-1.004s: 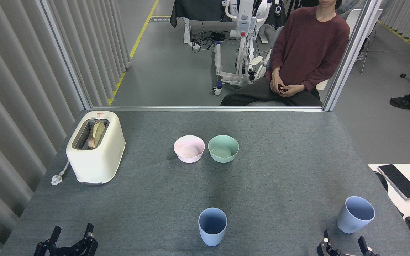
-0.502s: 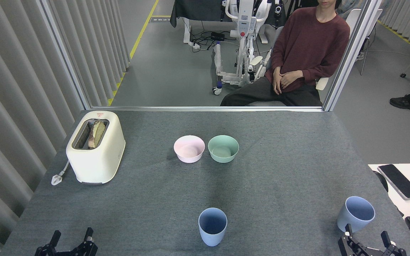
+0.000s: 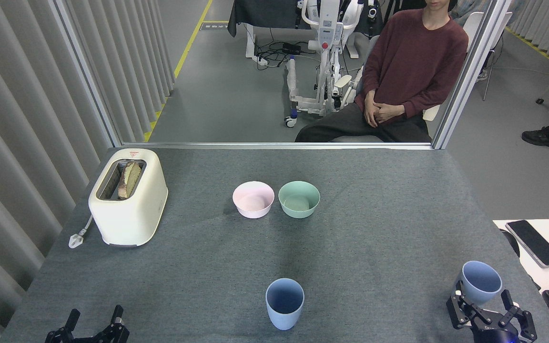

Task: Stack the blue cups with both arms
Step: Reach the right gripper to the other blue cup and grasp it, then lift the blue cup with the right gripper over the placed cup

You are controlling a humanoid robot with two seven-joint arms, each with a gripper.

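Room: grey floor with a yellow line, ribbed grey panels on the left, a glass partition behind the bench.
Bench (image 3: 374, 228): grey felt-like top, carrying everything below.
Person (image 3: 410, 66): seated behind the partition, maroon top, hands together in the lap.
Toaster (image 3: 128, 196): cream, bread in its slot, chosen as landmark at the bench's left side.
Pink bowl (image 3: 253, 199): right of the toaster, upright.
Mint green bowl (image 3: 299, 199): just beside the pink bowl, farther from the toaster.
Near blue cup (image 3: 284, 303): upright, right of the toaster and nearer the camera, untouched.
Far-right blue cup (image 3: 480, 282): farthest from the toaster, upright, at the bench's right edge.
Right end effector (image 3: 486, 309): fingers spread wide around that cup's lower part; contact cannot be told.
Left end effector (image 3: 92, 324): below the toaster at the picture's edge, fingers apart, holding nothing.
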